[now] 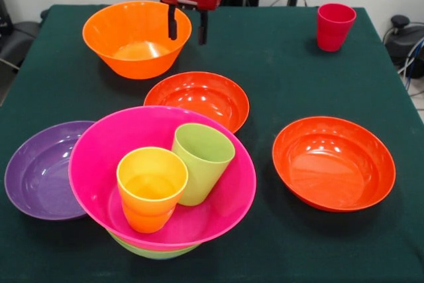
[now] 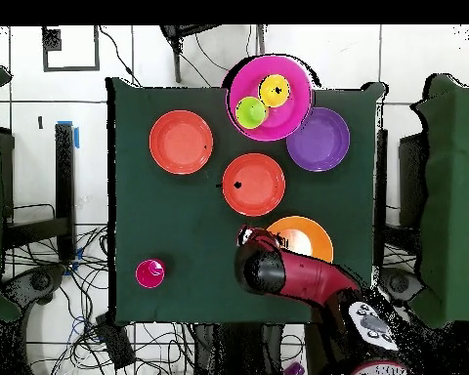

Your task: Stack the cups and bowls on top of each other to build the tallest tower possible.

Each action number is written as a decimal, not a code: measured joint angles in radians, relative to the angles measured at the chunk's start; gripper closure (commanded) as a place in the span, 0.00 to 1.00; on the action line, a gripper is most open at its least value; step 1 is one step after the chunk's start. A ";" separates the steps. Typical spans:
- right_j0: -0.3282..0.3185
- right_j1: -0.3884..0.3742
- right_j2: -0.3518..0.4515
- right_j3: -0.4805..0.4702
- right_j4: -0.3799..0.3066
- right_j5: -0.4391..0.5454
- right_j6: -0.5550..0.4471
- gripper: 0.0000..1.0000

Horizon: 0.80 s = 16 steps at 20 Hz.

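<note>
My gripper hangs open and empty at the far side of the table, just beside the rim of the deep orange bowl; from overhead it sits at that bowl's edge. The tower is a magenta bowl nested on a lime-green bowl at the front. A yellow-orange cup and a lime green cup stand inside the magenta bowl. Two shallow red-orange bowls lie mid-table. A purple bowl touches the tower's left side. The red cup stands alone at the far right. The small blue bowl is out of view.
The table is covered with a dark green cloth. Overhead, my arm reaches in from the bottom edge. Cables and chairs lie around the table on the floor.
</note>
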 measured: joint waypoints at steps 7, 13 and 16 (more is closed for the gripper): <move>0.040 0.039 -0.027 -0.006 0.021 0.000 0.000 0.00; 0.053 0.055 -0.042 -0.012 0.033 0.000 0.000 0.00; 0.054 0.063 -0.046 -0.016 0.035 0.000 0.000 0.00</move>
